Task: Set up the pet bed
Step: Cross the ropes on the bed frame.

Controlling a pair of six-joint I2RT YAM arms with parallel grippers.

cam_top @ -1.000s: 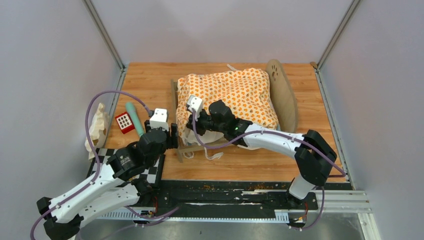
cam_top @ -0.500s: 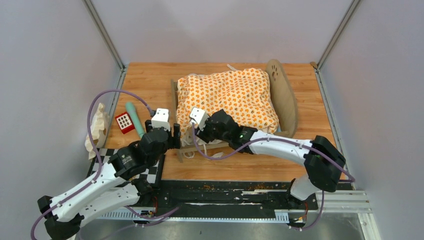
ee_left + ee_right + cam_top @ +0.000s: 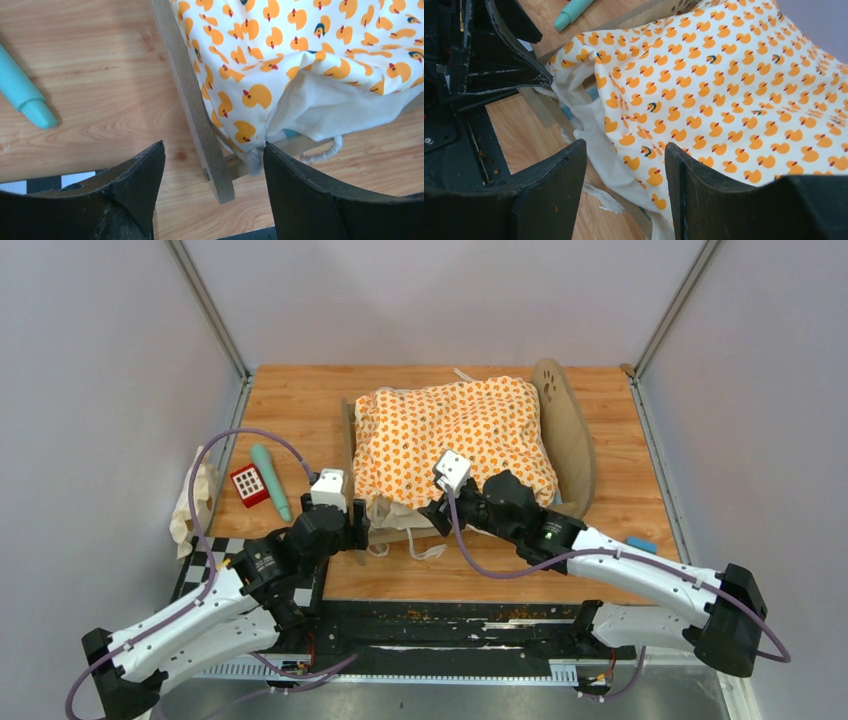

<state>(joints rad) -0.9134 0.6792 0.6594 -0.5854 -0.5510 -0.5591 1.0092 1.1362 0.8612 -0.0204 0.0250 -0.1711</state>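
- The pet bed [image 3: 570, 440] is seen on the table [image 3: 300, 405] under a duck cushion [image 3: 460, 430]
- The left fingers [image 3: 130, 192] are spread at its near corner
- The right fingers [image 3: 549, 192] are spread over the cushion

The top view looks down over the whole table [image 3: 300, 400]; both close wrist views share the duck-print cushion [image 3: 310, 45] and rail of the pet bed [image 3: 192, 100].

The soft fabric cushion [image 3: 455, 430] is white with orange-yellow ducks, a few dark blue. The wooden pet bed frame [image 3: 570, 440] is pale tan; the slim plastic stick [image 3: 270, 480] is teal.
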